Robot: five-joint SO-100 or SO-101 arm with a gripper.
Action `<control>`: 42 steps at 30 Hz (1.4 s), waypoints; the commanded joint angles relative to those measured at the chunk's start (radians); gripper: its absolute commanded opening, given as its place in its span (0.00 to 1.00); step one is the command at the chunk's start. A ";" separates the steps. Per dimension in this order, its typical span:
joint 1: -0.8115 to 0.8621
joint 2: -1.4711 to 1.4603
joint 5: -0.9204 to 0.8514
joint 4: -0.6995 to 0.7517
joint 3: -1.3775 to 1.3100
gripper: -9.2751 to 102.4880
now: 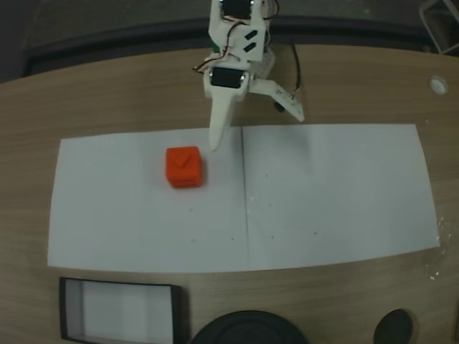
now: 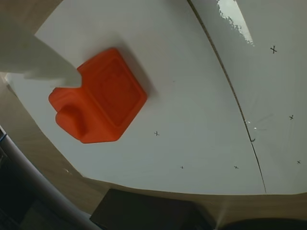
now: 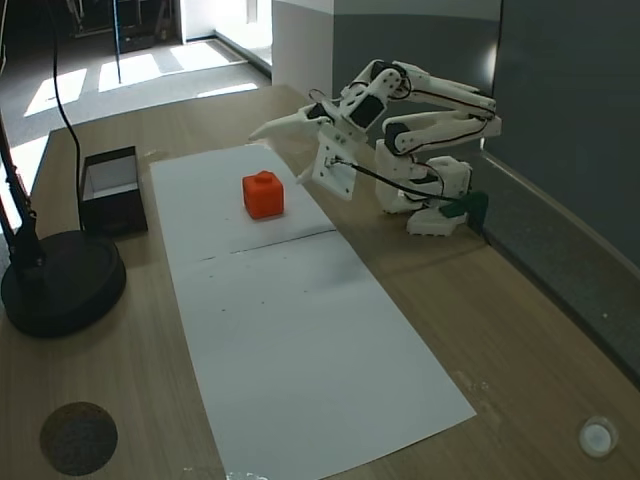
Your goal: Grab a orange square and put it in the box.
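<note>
A wooden table (image 1: 358, 79) carries white paper (image 1: 323, 193). Near its edge sits the black-walled box (image 1: 120, 310), well apart from the orange cube (image 1: 184, 166), which rests on the paper. The white gripper (image 1: 251, 125) hovers just beside the cube, jaws spread wide, holding nothing.

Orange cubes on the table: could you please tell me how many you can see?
1. The orange cube sits on the white paper, on its left half in a fixed view, just ahead of the open gripper. Nothing suggests another is hidden.
</note>
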 commanded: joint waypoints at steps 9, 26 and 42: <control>0.216 -0.592 -0.089 0.003 -0.331 0.47; 0.222 -1.028 -0.126 -0.012 -0.538 0.40; 0.204 -1.055 -0.118 0.006 -0.877 0.16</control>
